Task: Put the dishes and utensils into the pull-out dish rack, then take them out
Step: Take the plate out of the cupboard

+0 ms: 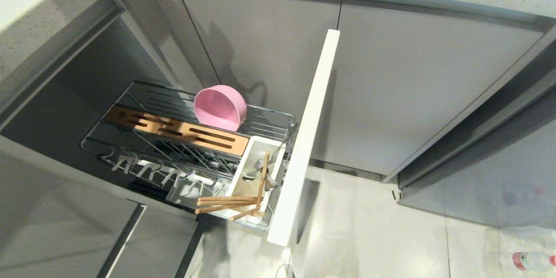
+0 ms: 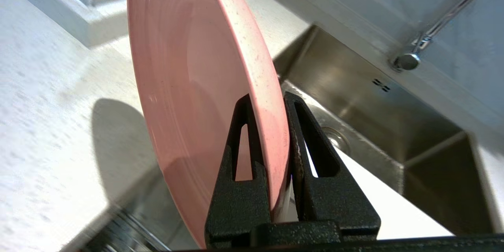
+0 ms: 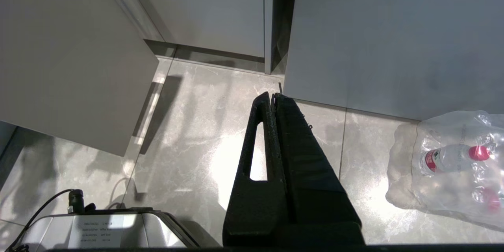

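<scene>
The pink plate point(image 2: 204, 86) is clamped on edge between the fingers of the left gripper point(image 2: 271, 126), above a speckled counter point(image 2: 47, 98), with the steel sink point(image 2: 393, 126) at about three o'clock of it. In the head view the pulled-out rack point(image 1: 269, 124) is seen, the pink bowl point(image 1: 219, 107) lying tilted at its twelve o'clock and the chopsticks point(image 1: 230, 203) in the white caddy point(image 1: 249, 156) at five o'clock. The right gripper point(image 3: 274, 100) is pressed closed and empty above the floor point(image 3: 197, 134).

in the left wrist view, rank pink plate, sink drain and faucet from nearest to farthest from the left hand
1. Pink plate: clamped on edge in the left hand.
2. Sink drain: just beyond the fingers, in the basin floor.
3. Faucet: farthest, over the sink's back edge.
</scene>
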`<state>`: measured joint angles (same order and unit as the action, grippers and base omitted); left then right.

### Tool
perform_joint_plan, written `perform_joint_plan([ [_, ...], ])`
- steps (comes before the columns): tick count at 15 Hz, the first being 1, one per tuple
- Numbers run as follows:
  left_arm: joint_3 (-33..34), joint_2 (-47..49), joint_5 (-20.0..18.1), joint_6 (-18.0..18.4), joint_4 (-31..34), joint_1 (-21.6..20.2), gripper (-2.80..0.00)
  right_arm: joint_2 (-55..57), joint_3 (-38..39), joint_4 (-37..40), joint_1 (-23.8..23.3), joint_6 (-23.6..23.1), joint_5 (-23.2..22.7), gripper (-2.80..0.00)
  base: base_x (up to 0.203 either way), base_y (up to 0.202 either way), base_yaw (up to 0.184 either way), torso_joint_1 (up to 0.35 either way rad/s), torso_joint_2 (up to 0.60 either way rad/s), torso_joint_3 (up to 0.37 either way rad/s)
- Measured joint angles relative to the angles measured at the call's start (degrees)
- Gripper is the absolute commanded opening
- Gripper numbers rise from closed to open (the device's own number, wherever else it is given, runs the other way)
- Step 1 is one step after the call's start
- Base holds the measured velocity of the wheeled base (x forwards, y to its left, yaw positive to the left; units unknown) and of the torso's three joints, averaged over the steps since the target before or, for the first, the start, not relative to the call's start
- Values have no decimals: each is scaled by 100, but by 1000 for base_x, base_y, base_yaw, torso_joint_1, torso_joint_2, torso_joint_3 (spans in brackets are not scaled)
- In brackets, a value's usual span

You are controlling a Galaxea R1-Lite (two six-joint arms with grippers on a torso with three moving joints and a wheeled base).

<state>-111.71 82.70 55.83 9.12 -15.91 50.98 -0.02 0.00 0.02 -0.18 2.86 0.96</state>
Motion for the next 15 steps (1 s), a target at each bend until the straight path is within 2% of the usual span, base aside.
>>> perform_joint_plan([
  [5, 2, -281, -268, -37, 665, -339, -280, 0, 0, 0, -2, 0, 0, -280, 0, 0, 0, 0, 0, 0],
  [10, 11, -598, -695, -39, 1182, -1011, -280, 0, 0, 0, 0, 0, 0, -280, 0, 0, 0, 0, 0, 0],
  [12, 17, -754, -1011, -99, 1623, -1370, -280, 0, 0, 0, 0, 0, 0, -280, 0, 0, 0, 0, 0, 0],
  [15, 17, -1084, -1738, -453, 2698, -2062, -280, 0, 0, 0, 0, 0, 0, -280, 0, 0, 0, 0, 0, 0],
])
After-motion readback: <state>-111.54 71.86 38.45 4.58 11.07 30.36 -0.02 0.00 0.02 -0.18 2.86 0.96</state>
